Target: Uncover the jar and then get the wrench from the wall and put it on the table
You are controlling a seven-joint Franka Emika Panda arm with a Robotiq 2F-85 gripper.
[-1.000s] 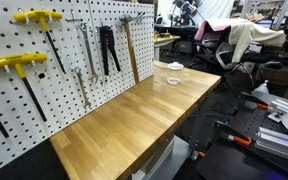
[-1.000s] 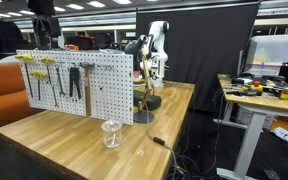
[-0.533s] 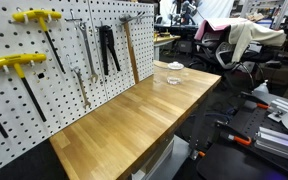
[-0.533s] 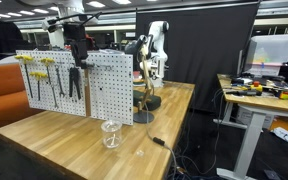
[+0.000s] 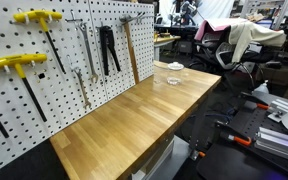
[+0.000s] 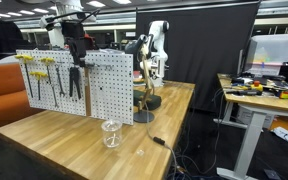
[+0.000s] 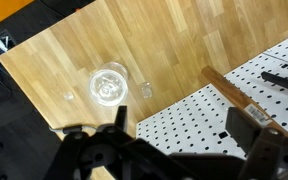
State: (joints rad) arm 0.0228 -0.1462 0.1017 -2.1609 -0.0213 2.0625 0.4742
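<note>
**Gripper (image 7: 182, 122) empty over bench; jar off to its left**

Wrist view, L to R: the jar (image 7: 108, 85) is seen on the bench (image 7: 184, 40), up and to the L of the gripper. The gripper is released, jaws spread wide w/ nothing between. The jar is round, so no long axis is to be allowed for. Approach is judged to need a shift L and away from the wall (image 7: 279, 50), then a descent. Whether a lid sits on the jar cannot be told: glass too clear, too small. A tiny clear speck (image 7: 146, 90) is noted just R of the jar, not identified. Further R, a wooden hammer handle (image 7: 234, 95) and dark pliers (image 7: 284, 80) are seen against the wall. The wrench is not shown in this view.

Ext. view, L to R: yellow T-tools (image 5: 14, 63) come first. Next, the wrench (image 5: 81, 90) is hung on the wall, long axis near vertical, lower end tilted a little R. A longer wrench (image 5: 87, 50) is hung just R of it and higher. The jar (image 5: 173, 79) is well apart, far R along the bench, near the wall's far end. Only one arm is fitted, so no choice of side arises.

Step judged in hand: uncovering the jar. The wrench is untouched, on its hook.

Writing/brands: none legible on tools, jar or wall in any view.
</note>
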